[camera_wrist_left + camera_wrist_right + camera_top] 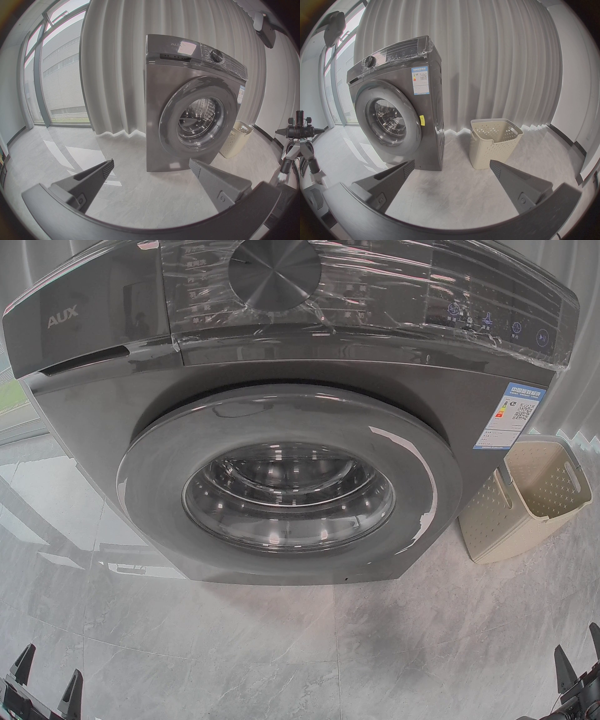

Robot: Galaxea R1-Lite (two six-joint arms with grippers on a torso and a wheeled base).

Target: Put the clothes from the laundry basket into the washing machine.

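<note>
Both end effectors hang low over the floor in front of the washing machine [287, 384]: the left end effector [49, 671] has its fingers spread apart and grips nothing, and the right end effector [578, 649] is likewise spread apart with nothing between its fingers. Glossy grey floor [250, 640] tiles run from them to the foot of the washing machine. Its round door [287, 490] is closed against the front, the metal drum showing through the glass. Clear plastic film [375, 290] covers the control panel around the knob [274, 271], and a blue label [509, 416] sits on the front's upper corner. The laundry basket [531, 502], beige and perforated, stands upright on the floor just beside the washing machine, on the robot's right of it. White pleated curtains [493, 62] hang behind the washing machine, and tall windows [59, 78] stand on the side of the washing machine away from the basket.
</note>
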